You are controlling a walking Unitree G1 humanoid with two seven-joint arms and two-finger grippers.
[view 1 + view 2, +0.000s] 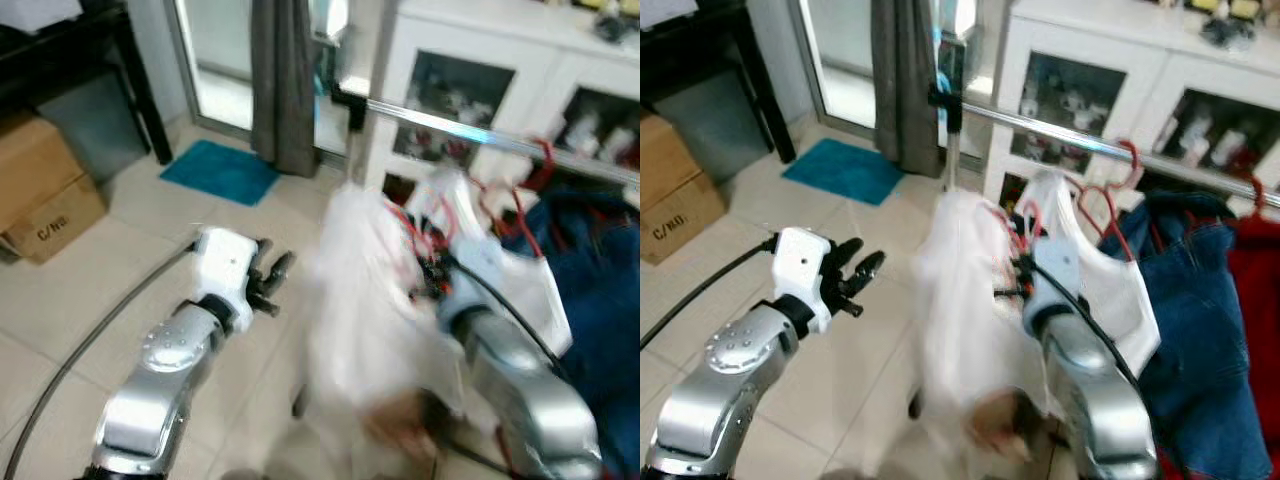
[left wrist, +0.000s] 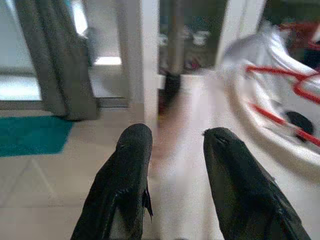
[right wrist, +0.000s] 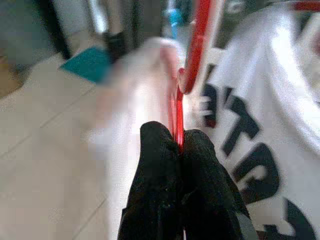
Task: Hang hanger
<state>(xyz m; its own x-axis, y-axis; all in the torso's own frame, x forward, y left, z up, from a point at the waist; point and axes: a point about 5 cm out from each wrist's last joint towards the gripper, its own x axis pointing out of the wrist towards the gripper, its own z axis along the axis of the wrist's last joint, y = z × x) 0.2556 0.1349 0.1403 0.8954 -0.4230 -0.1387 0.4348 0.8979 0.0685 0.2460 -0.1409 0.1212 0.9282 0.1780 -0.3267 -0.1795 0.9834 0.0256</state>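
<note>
Hanger point(image 3: 192, 55), red, pinched in the right gripper point(image 3: 179, 142) below the clothes rail point(image 1: 1060, 128).

Right fingers point(image 3: 159, 165) clenched tight on the thin red wire, seen close in the right wrist view; white garment point(image 1: 960, 300) draped from it, blurred, hanging beside a white printed shirt point(image 1: 1110, 290) with black lettering. Held just below and in front of the silver rail, hook not yet over it as far as can be told through the blur. Farther along the rail: another red hanger point(image 1: 1120, 165), a blue denim garment point(image 1: 1200, 320), a red garment point(image 1: 1255, 290). Left gripper point(image 2: 172, 150) raised over the tiled floor point(image 1: 760, 230), near the white garment but apart from it, fingers point(image 2: 125, 175) spread and grasping nothing. Behind: white cabinet point(image 1: 1110, 70), grey curtain point(image 1: 902, 80), teal mat point(image 1: 845, 170), cardboard box point(image 1: 675, 205).
</note>
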